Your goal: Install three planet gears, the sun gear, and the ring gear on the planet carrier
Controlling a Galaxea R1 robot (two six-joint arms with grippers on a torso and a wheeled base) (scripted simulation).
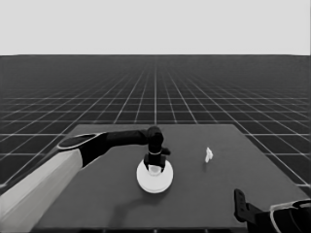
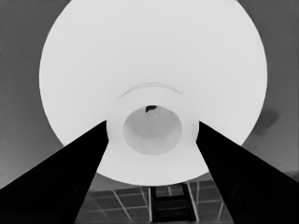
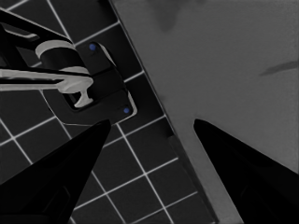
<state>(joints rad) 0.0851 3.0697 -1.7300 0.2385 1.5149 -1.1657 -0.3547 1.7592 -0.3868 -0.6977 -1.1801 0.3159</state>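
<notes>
So the left arm is stretched out over the middle of the table (image 1: pixel 204 204), and its gripper (image 1: pixel 154 164) is pointing straight down onto the big white disc sitting there, which I'd call the larger round part (image 1: pixel 154 180). No gears are showing anywhere on the table, and no smaller round part either, so I can't tell from here what's under that disc.

From the left wrist camera you get a good look: the left gripper (image 2: pixel 152 128) has its two fingers (image 2: pixel 84 158) set on either side of the raised hub in the centre of the larger round part (image 2: pixel 154 56). They look like they're touching the hub's sides, so I'd say it's clamped on that hub, not spread wide. The hub has a round hole in it with a tiny dark speck inside; can't make out what that is.

Off to the right of the disc, well apart from it, a thin white piece (image 1: pixel 208 155) stands alone on the table.

The right arm is parked at the near right corner. Its gripper (image 3: pixel 152 123) has its fingers spread apart with nothing between them, hanging over the table's edge (image 3: pixel 219 84) and the floor grid.
</notes>
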